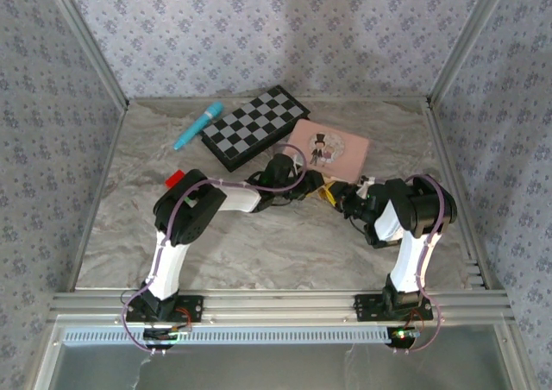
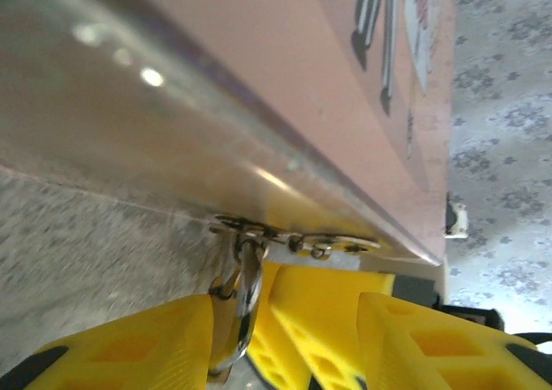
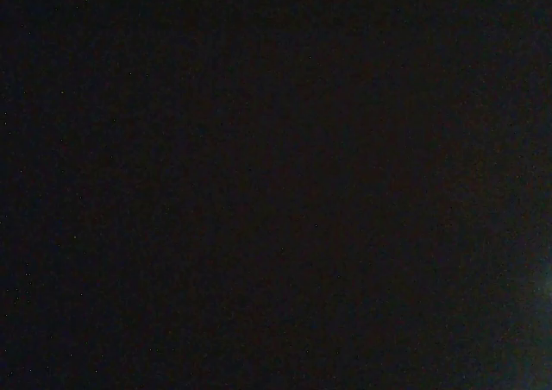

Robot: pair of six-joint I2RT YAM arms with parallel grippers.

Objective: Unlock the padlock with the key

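Left claw [image 1: 306, 189] is reaching in at the near edge of the pink tin [image 1: 332, 147], mid-tabletop [image 1: 259, 243]. Right claw [image 1: 348, 202] is coming in from the other side, and the two are sitting almost nose to nose just below the tin.

In the left wrist view the padlock [image 2: 235, 317] is hanging by its shackle from the metal hasp [image 2: 297, 239] on the tin's lower rim [image 2: 285, 79], just above the tabletop [image 2: 78, 261]. It is sitting inside the left claw [image 2: 285, 304], hard against the inner edge of one yellow finger [image 2: 129, 347]. The other finger [image 2: 440, 338] is standing well off it. A third yellow wedge [image 2: 323, 308] is showing in the gap between them, further back, and I can't tell whose it is. So the left fingers are parted around the padlock, but whether they are actually clamping it I cannot tell.

The right wrist view is coming through black. From above the right claw's fingers are too small and too crowded to read, so parted or closed I cannot tell.

The padlock is too small to pick out from above.

Elsewhere on the tabletop, a checkered board [image 1: 254, 127] is lying behind the tin and touching it. A teal pen [image 1: 198, 125] is lying to the board's left, and a small red item [image 1: 175, 179] is lying by the left arm's elbow.
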